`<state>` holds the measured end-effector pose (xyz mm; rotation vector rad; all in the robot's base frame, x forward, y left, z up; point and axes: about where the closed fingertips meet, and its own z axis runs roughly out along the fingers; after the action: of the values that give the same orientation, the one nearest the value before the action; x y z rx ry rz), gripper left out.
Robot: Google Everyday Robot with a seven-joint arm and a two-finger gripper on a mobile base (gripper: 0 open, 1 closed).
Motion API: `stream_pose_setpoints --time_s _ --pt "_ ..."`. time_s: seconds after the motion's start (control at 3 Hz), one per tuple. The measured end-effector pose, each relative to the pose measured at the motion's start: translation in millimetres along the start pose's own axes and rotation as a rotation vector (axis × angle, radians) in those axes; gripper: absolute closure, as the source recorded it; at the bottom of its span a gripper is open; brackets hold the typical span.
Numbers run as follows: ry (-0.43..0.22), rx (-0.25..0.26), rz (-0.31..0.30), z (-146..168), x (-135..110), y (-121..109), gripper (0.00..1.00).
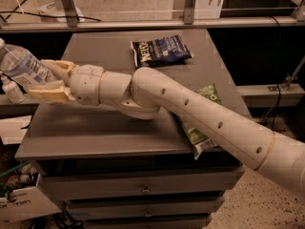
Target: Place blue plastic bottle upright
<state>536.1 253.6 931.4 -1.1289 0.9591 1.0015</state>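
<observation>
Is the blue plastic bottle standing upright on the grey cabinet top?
No: the claw, at the left edge of the cabinet top, holds the blue plastic bottle tilted in the air.

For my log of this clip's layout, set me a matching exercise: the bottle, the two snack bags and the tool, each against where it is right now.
Things:
1. blue plastic bottle
2. dark blue snack bag
3. green snack bag
4. tool

Places:
a. lying flat on the far part of the cabinet top
b. at the near right of the top, partly under the arm
c. tilted in the air, beyond the top's left edge
d. at the top's left edge, clamped on the bottle

Pairs: 1-c, 2-a, 3-b, 4-d.
</observation>
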Motion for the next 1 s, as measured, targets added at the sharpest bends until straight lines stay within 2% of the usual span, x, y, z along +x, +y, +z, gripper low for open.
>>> stream_pose_setpoints --time_s 1.0 --pt "0.084 0.035 0.04 -23.5 29.3 6.0 1.0"
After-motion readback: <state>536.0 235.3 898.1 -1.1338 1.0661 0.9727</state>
